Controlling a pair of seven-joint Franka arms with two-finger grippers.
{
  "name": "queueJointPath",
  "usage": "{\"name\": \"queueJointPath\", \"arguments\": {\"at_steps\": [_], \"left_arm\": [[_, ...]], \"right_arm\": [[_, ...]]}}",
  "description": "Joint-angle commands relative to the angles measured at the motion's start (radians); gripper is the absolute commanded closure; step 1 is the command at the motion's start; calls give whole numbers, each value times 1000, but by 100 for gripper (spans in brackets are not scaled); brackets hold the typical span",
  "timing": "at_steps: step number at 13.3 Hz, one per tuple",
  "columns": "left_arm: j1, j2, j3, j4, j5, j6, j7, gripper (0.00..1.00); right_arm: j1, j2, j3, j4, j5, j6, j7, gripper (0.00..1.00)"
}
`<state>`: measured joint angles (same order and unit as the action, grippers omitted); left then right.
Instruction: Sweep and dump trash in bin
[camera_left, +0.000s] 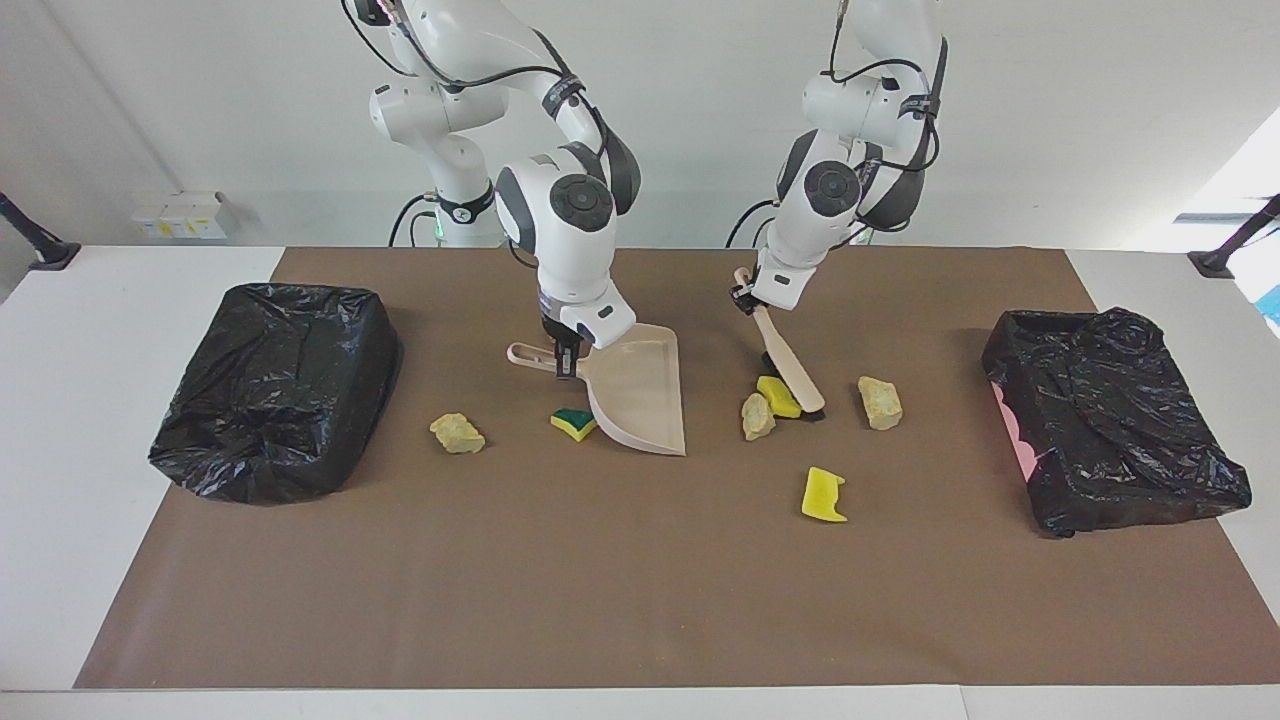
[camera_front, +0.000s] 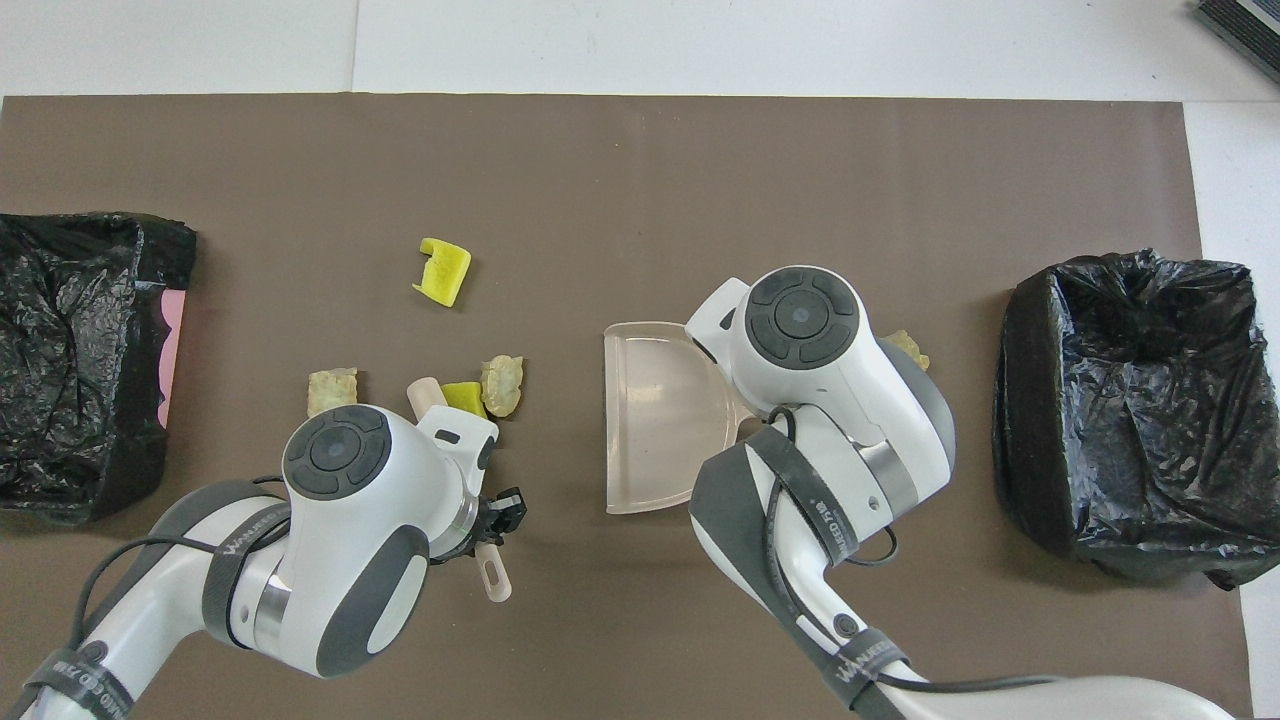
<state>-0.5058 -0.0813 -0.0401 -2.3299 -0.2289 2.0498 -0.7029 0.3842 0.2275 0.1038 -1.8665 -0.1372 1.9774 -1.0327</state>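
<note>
Brown mat on a white table, left gripper clamped on a brush pressing a yellow sponge piece and tan chunk, right gripper clamped on the dustpan handle beside a green-and-yellow sponge piece, black-lined bins at both ends.

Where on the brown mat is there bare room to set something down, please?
The widest bare patch is the mat strip farthest from the robots, past the lone yellow sponge piece. Another lies between that piece and the black bin. It is crowded between the dustpan and brush, where scraps cluster.
</note>
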Motion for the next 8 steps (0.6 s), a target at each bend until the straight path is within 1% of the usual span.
{"name": "queueJointPath", "arguments": {"at_steps": [1, 5, 7, 8], "left_arm": [[-13, 5, 6, 6, -18, 3, 90, 100], [-69, -2, 6, 3, -18, 16, 345, 100], [-114, -6, 6, 1, -18, 32, 417, 100], [-135, -8, 6, 1, -18, 50, 416, 100]], "right_arm": [[-2, -28, 4, -48, 2, 43, -32, 100], [2, -19, 2, -54, -33, 101, -29, 100], [4, 4, 4, -54, -39, 133, -20, 100], [2, 9, 4, -52, -38, 143, -20, 100]]}}
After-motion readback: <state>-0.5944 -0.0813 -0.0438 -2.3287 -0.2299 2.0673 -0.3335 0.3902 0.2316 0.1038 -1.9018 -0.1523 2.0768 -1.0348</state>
